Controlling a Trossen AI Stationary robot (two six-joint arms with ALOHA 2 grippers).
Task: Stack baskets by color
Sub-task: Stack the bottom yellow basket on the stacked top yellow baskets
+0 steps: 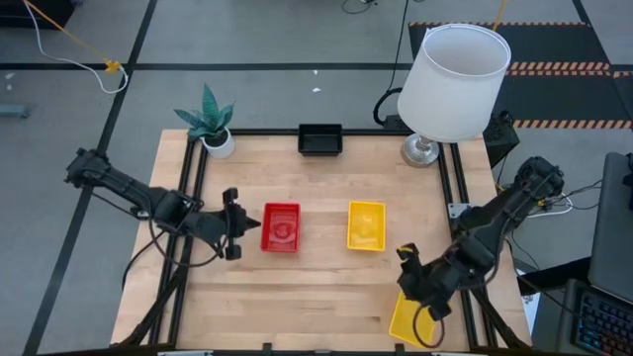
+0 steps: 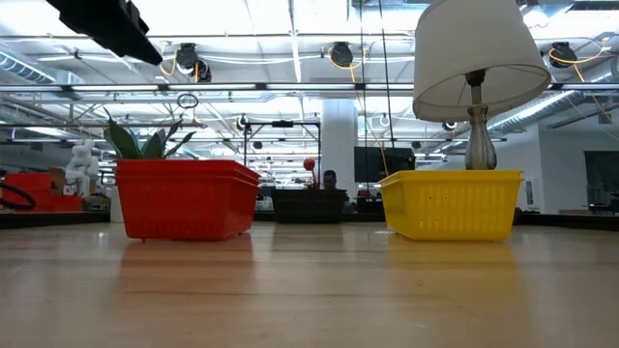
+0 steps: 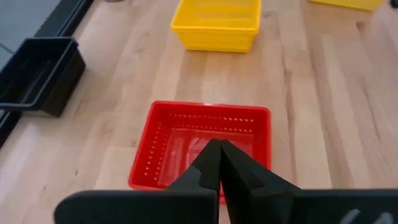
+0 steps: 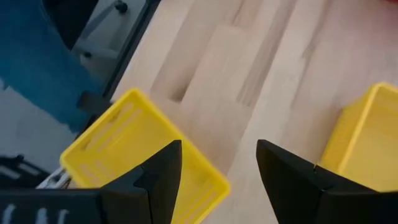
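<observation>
Yellow basket [image 1: 409,319] lies under our right gripper [image 1: 406,265].
Its fingers stand apart, holding nothing; our left gripper [image 1: 253,226], pinched shut and empty, hovers beside the red basket [image 1: 281,226].

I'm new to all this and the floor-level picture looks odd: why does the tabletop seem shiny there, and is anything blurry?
Low view: ceiling lights glare behind, and the table mirrors the red basket and yellow basket faintly. Right wrist view: the right pincer, open, looks soft-edged, as does the corner yellow basket.
</observation>
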